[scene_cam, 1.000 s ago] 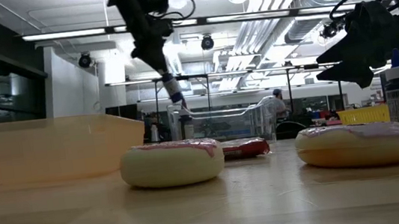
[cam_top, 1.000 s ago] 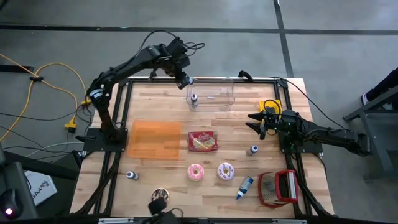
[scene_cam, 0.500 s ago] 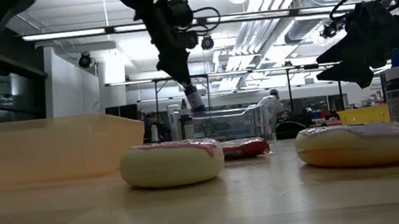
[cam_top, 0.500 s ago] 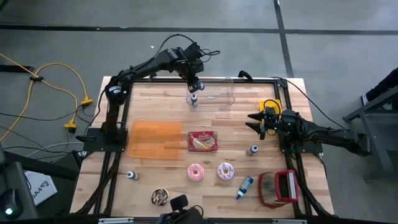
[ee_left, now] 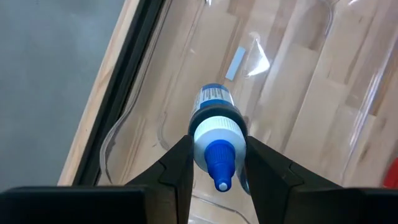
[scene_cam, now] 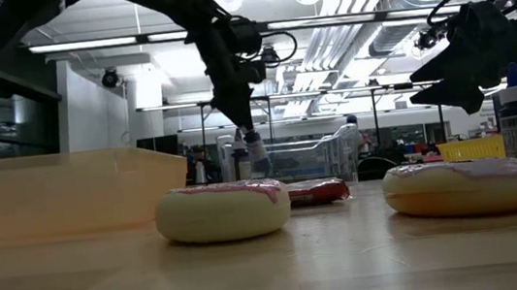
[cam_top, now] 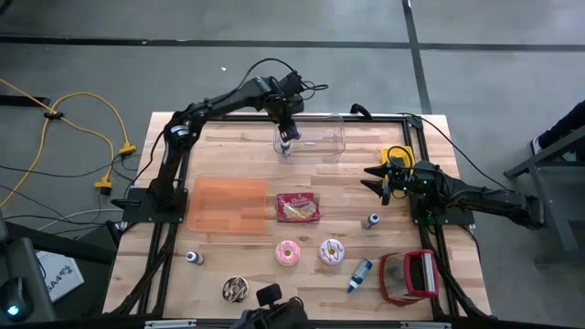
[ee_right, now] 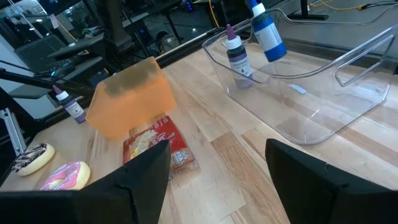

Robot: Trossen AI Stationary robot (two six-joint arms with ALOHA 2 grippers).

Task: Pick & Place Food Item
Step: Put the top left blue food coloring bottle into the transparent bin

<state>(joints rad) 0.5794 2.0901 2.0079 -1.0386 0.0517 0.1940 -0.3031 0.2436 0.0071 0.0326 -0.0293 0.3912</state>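
Note:
My left gripper (cam_top: 289,131) is shut on a blue-capped bottle (ee_left: 215,138), its cap pointing towards the wrist camera. It hangs over the near-left end of the clear plastic bin (cam_top: 315,137) at the table's back. In the right wrist view the blue bottle (ee_right: 266,28) is tilted just above a purple-capped bottle (ee_right: 237,55) that stands inside the clear bin (ee_right: 311,93). In the low view the bottle (scene_cam: 256,151) hangs low at the bin. My right gripper (cam_top: 378,181) waits open at mid-right, holding nothing.
An orange box (cam_top: 228,206) and a red snack packet (cam_top: 299,207) lie mid-table. Three donuts (cam_top: 288,253) (cam_top: 331,250), a blue bottle (cam_top: 360,274), a small bottle (cam_top: 372,220) and a red-and-white item (cam_top: 409,276) sit towards the front. A yellow object (cam_top: 398,153) lies behind the right gripper.
The left arm has swung right and come down with the blue bottle, from beside the bin's left end to over its inside. The right arm has stayed still.

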